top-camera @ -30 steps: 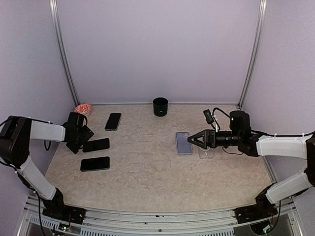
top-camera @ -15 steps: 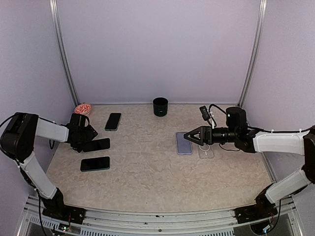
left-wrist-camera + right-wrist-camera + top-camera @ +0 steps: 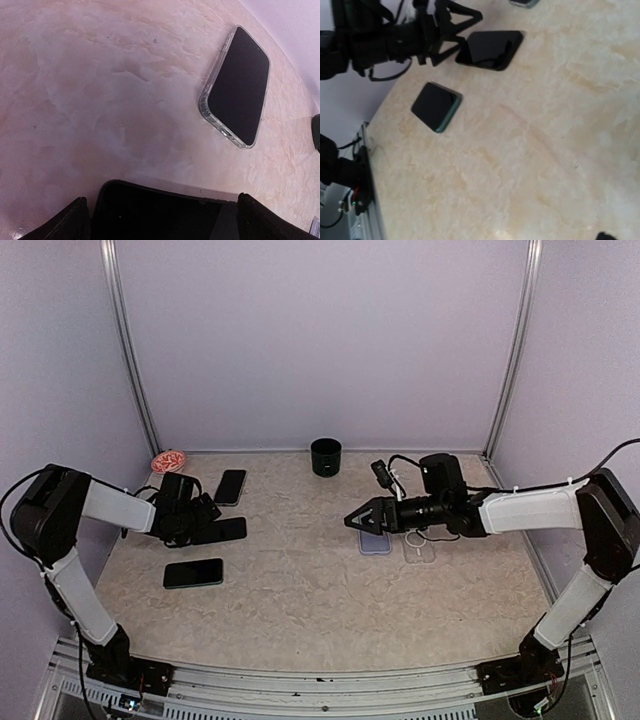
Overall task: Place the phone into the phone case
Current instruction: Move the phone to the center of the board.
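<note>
Fingers [image 3: 70, 222] of the left gripper [image 3: 162, 204] stand wide, straddling the bare black phone [image 3: 150, 216] near the table's left edge. The right gripper [image 3: 349, 522] hangs mid-table, wide open. The clear case [image 3: 421, 551] lies empty toward the right edge. The cased phone [image 3: 237, 90] fills its own.

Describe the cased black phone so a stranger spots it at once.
From the black cylindrical cup by the back wall, look left. The black phone in a clear case lies farthest back, near the pink-red round object. Only it has a transparent rim; the bare black phone in the middle and the teal-edged black phone in front lack one.
</note>
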